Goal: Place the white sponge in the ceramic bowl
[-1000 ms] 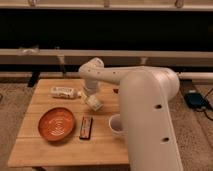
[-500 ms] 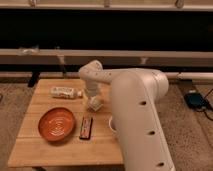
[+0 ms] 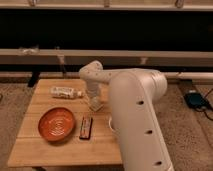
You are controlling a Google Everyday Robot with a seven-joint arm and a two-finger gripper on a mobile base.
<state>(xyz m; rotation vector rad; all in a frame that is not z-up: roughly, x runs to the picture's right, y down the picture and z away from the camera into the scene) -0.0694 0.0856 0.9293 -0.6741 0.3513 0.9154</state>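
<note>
The ceramic bowl (image 3: 56, 124), a wide shallow orange-red dish with pale rings at its centre, sits on the front left of the wooden table (image 3: 35, 152). My gripper (image 3: 95, 104) points down at the table's middle, to the right of and behind the bowl, a little beyond the bowl's rim. A small whitish lump shows at its tip; I cannot tell whether it is the white sponge or part of the gripper. No other sponge shows on the table.
A white labelled bottle (image 3: 65, 92) lies on its side at the back left. A dark flat bar (image 3: 86, 127) lies just right of the bowl. A white mug (image 3: 110, 122) peeks out beside my arm's large white body (image 3: 137, 115), which covers the table's right side.
My arm's large white body has swung left and nearer, covering more of the table's right side and most of the mug. The gripper has stayed over nearly the same spot, slightly lower.
</note>
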